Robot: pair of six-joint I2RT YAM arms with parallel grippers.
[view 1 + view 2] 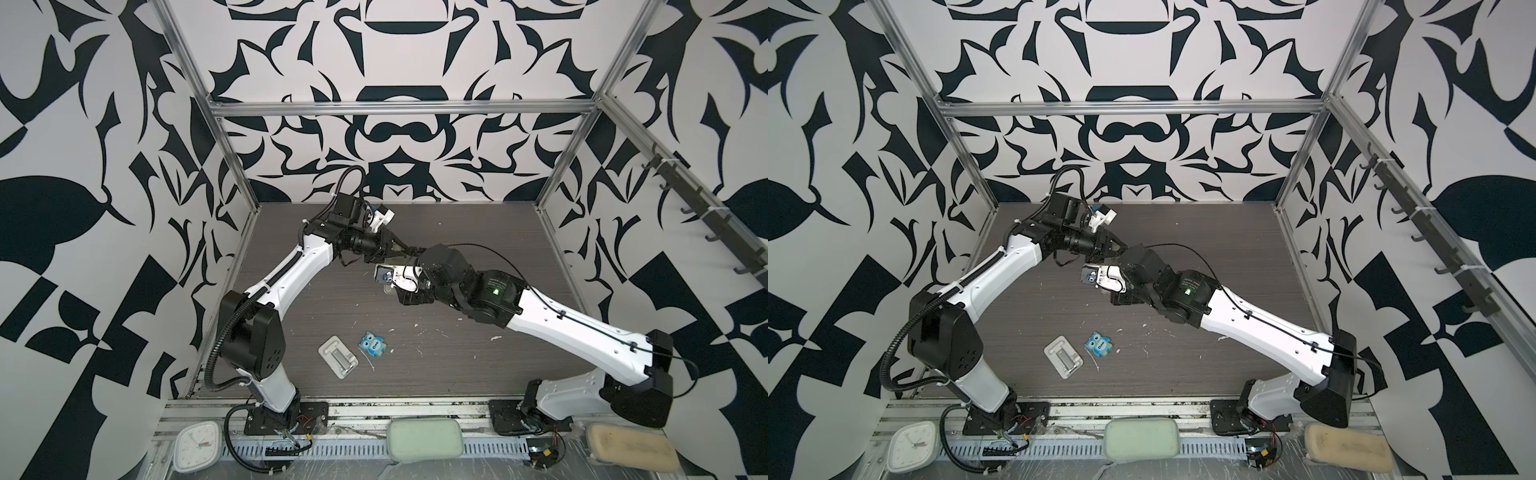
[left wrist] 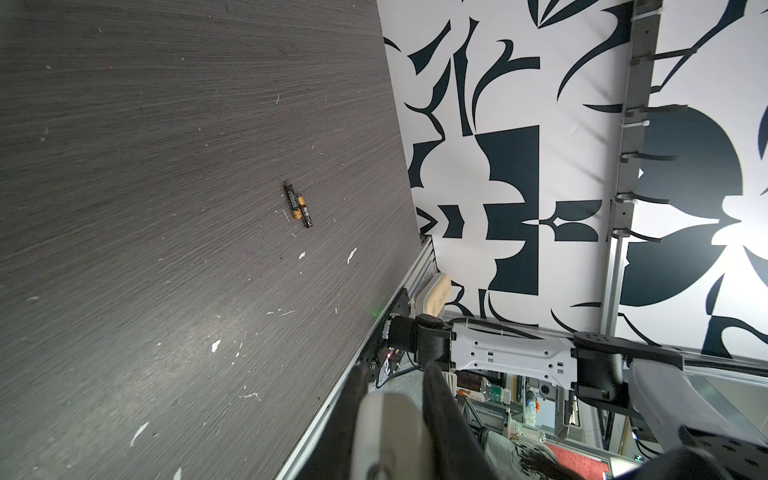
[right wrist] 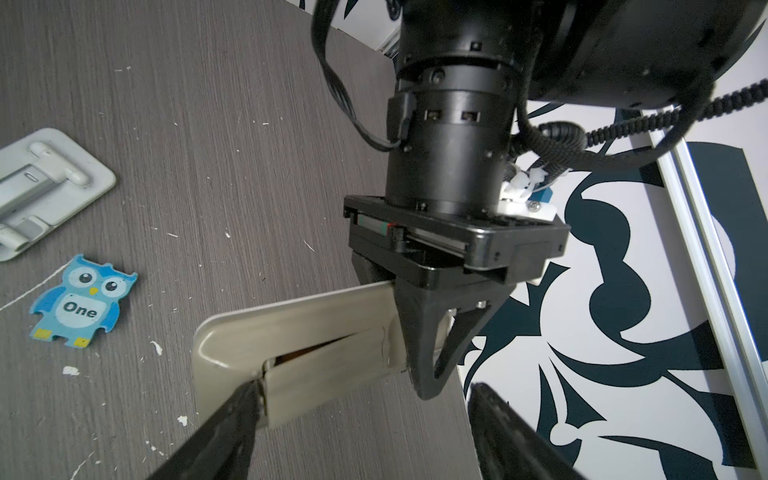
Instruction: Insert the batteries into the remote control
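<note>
- Near mid-bench, toward 12 o'clock in both top views, the two arms meet above the bench [image 1: 457,374]. Their wrists cover most of the work between them.
- The right wrist view shows the grip. The left tool [image 3: 399,328] is clamped on one end of the remote control [image 3: 299,328], whose beige back faces the camera.
- The battery cover [image 3: 328,374] stands ajar, with a dark gap along one edge.
- The right tool [image 3: 365,384] stands wide and holds nothing. One finger [image 3: 232,424] touches the cover's free corner, and the other is well apart from the remote control.
- Only the left wrist view shows the batteries [image 2: 298,205]. They lie on the bench side by side, touching, offset lengthwise, and well apart from both tools.
- The bench is dark wood-grain marked with white flecks and scratches.
- The walls carry a black-and-white pattern on an aluminium frame, with a hook rail [image 1: 685,183] at 3 o'clock.
- A white tray [image 1: 326,345] holding a metal piece lies at 7 o'clock from the tools. A blue owl [image 1: 374,344] lies near it at its 3 o'clock, not touching.
- A clock [image 1: 197,444], a green pad [image 1: 424,440] and a beige pad [image 1: 629,451] sit past the 6 o'clock edge.
</note>
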